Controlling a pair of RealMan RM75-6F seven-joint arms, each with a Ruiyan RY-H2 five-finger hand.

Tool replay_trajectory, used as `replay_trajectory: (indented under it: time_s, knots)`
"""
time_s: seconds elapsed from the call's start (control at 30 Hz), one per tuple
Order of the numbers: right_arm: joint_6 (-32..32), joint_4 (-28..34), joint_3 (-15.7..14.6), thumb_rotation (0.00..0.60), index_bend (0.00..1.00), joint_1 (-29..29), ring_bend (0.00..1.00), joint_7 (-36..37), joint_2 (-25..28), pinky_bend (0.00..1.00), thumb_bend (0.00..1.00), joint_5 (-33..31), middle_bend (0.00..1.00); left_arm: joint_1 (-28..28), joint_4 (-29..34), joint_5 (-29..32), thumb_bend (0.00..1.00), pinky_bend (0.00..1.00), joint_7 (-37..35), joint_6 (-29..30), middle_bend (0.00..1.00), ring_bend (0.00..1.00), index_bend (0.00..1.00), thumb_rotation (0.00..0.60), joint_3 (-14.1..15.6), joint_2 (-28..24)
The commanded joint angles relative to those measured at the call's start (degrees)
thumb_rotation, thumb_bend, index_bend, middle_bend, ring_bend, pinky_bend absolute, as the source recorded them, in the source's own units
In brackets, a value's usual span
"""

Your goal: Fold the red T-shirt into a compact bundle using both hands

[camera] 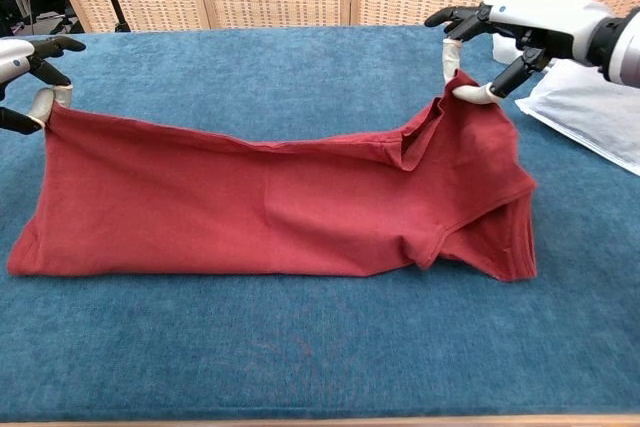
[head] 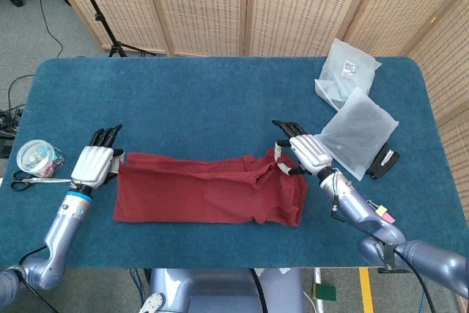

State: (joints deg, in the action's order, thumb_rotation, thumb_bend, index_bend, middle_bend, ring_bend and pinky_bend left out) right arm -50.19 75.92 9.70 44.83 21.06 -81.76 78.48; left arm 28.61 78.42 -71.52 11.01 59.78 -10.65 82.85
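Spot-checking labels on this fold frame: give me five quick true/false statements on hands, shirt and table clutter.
1. The left hand pinches one corner of the red T-shirt. True.
2. The right hand is open, away from the shirt. False: it pinches the shirt's other upper corner.
3. The scissors lie at the table's right end. False: they lie at the left end, beside the clear tub of clips.
4. Two translucent plastic bags lie on the right part of the blue table. True.
5. The shirt is fully bundled. False: it is still stretched out long between the hands.
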Motion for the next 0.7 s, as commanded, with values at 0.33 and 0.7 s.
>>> replay_trajectory:
  time_s: [0.33, 0.7]
  knots:
    - [6.77, -8.48, 3.07, 0.600, 0.66, 4.41, 0.00, -3.55, -6.12, 0.00, 0.57, -6.06, 0.05, 2.74, -6.97, 4.74, 0.71, 0.00, 2.65, -2.06, 0.00, 0.00, 0.72, 0.600, -1.10, 4.69]
    - [12.31, -16.79, 4.95, 0.600, 0.66, 7.31, 0.00, -6.67, -9.35, 0.00, 0.47, -11.42, 0.05, 4.50, -9.28, 9.92, 0.66, 0.00, 7.31, -4.09, 0.00, 0.00, 0.59, 0.600, -1.67, 7.13]
